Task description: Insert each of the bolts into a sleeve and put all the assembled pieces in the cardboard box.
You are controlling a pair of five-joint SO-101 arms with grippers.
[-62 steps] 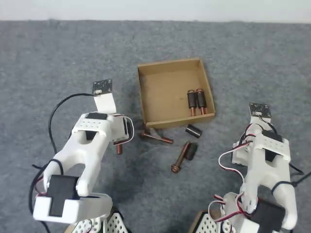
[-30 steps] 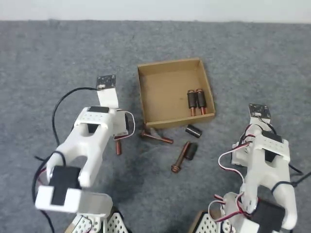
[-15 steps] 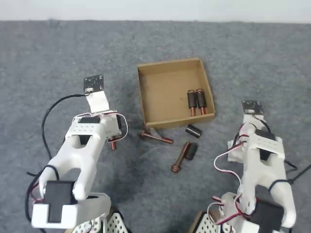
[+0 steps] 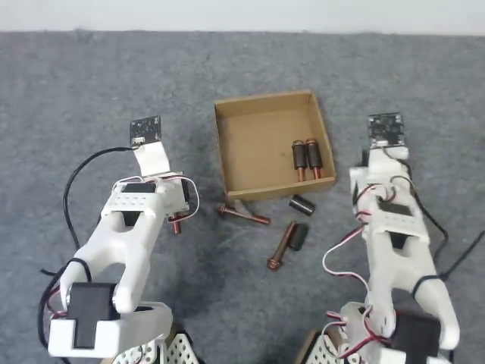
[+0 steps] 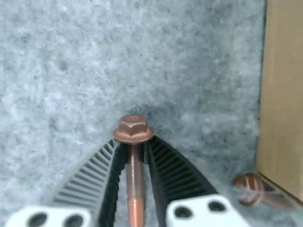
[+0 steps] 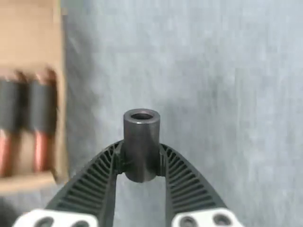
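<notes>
My left gripper (image 5: 134, 144) is shut on a copper bolt (image 5: 134, 161), whose hex head sticks out past the fingertips. From above, that bolt (image 4: 176, 223) hangs left of the cardboard box (image 4: 261, 191). My right gripper (image 6: 141, 151) is shut on a black sleeve (image 6: 141, 142), held upright with its bore showing, to the right of the box (image 6: 28, 56). Two assembled pieces (image 4: 307, 160) lie inside the box by its right wall. In front of the box lie a loose bolt (image 4: 244, 214), a loose sleeve (image 4: 301, 203), and another bolt (image 4: 280, 247) beside a sleeve (image 4: 298, 236).
Grey carpet covers the whole table. The box wall (image 5: 281, 94) stands close beside my left gripper, with the loose bolt's head (image 5: 248, 182) at its corner. The right arm (image 4: 390, 227) stretches along the box's right side. Open carpet lies to the far left and right.
The right arm has swung forward alongside the box, carrying the sleeve. The left arm shifted left and away from the box with the bolt, then held still.
</notes>
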